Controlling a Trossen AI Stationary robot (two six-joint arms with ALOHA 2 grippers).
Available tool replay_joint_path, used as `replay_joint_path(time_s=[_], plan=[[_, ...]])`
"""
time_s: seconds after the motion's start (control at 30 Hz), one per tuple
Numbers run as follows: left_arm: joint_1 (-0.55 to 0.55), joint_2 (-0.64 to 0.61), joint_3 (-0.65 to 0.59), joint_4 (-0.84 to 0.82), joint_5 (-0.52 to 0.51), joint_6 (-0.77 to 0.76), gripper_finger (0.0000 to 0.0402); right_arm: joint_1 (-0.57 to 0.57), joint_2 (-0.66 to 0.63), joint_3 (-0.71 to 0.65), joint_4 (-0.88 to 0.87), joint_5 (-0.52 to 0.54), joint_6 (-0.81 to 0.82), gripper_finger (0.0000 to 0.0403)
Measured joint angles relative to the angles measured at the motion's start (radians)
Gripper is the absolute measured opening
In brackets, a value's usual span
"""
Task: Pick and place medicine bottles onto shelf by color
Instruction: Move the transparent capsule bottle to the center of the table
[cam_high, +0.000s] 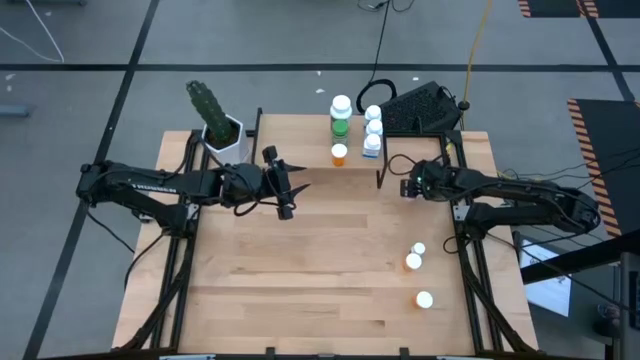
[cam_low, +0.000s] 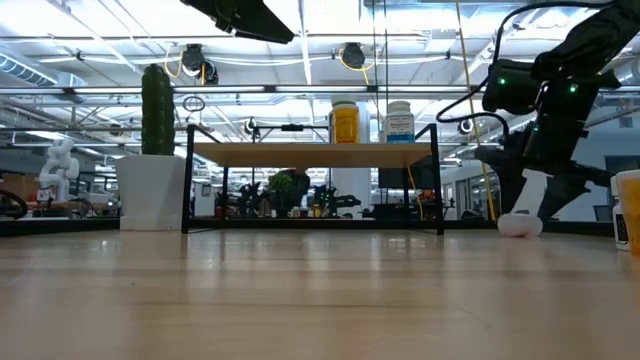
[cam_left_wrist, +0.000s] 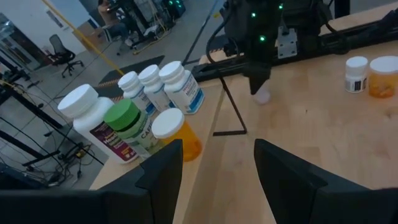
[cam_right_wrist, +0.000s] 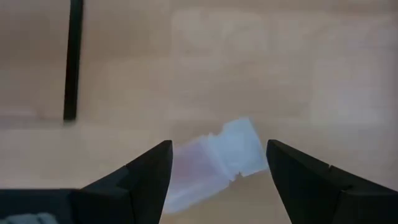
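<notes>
Two grippers inspected, left to right. My left gripper (cam_high: 284, 186) hovers released, empty, in front of the shelf (cam_high: 310, 150), facing the bottles (cam_high: 341, 118) clustered on it. My right gripper (cam_right_wrist: 217, 171) stands spread, pointing down at a pinkish bottle (cam_right_wrist: 214, 163) lying on the table (cam_high: 320, 270) beside the shelf leg. The right wrist view shows it toppled, long axis slanting between my fingers; the high view hides it.

Six bottles (cam_high: 355, 125) cluster on the shelf (cam_high: 310, 150) at upper centre; three bottles (cam_high: 418, 270) stand lower right on the surface (cam_high: 300, 270).
</notes>
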Motion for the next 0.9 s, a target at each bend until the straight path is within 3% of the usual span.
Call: replay_joint_path(time_s=[0.2, 0.43, 0.63, 0.9], plan=[[0.0, 0.0, 0.0, 0.001, 0.0, 0.003, 0.02, 0.0, -0.013, 0.0, -0.079, -0.079, -0.087, 0.0254], [0.0, 0.0, 0.0, 0.01, 0.0, 0.003, 0.02, 0.0, -0.063, 0.001, -0.097, -0.091, -0.027, 0.0254], [0.001, 0.0, 0.0, 0.01, 0.0, 0.003, 0.02, 0.006, -0.096, 0.002, -0.222, -0.092, 0.074, 0.0254], [0.001, 0.0, 0.0, 0.01, 0.0, 0.002, 0.02, 0.102, -0.1, 0.002, -0.25, -0.146, 0.08, 0.0254]])
